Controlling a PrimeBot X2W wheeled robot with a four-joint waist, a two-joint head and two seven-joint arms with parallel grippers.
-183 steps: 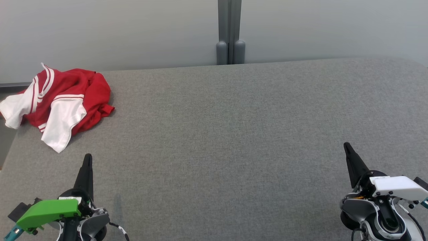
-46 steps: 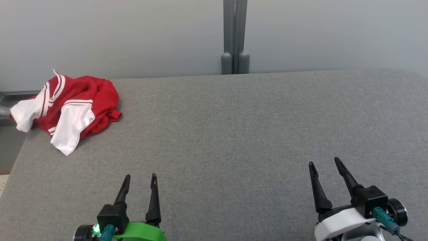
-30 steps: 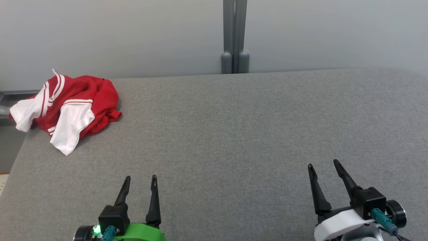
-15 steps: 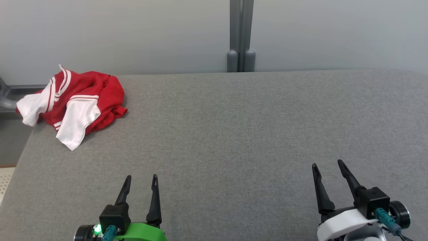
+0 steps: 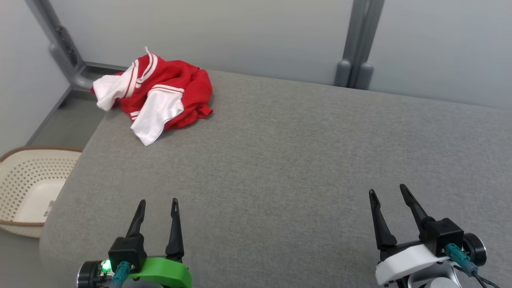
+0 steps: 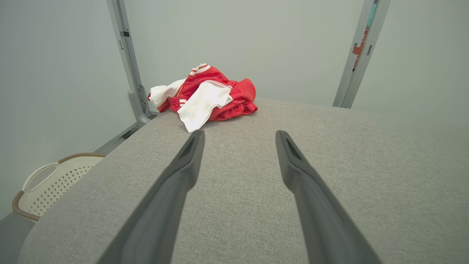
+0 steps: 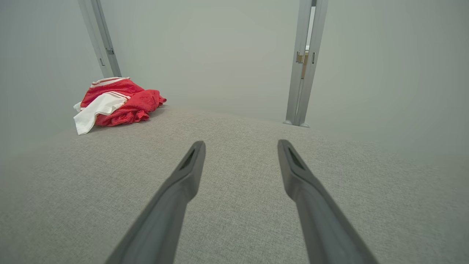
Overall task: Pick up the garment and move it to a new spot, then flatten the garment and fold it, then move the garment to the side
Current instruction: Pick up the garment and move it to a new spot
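Observation:
A crumpled red garment with white sleeves and white stripes lies at the far left corner of the grey padded table. It also appears in the left wrist view as the garment and in the right wrist view as the garment. My left gripper hovers open over the table's near left part, far short of the garment. My right gripper stands open at the near right, with nothing between its fingers.
A cream perforated laundry basket sits on the floor left of the table; the basket is low at the left in the left wrist view. Grey posts and pale wall panels rise behind the table.
The head camera has turned left, so the whole picture shifted right and the basket came into view. Both grippers have opened; 6 s ago they were turned edge-on.

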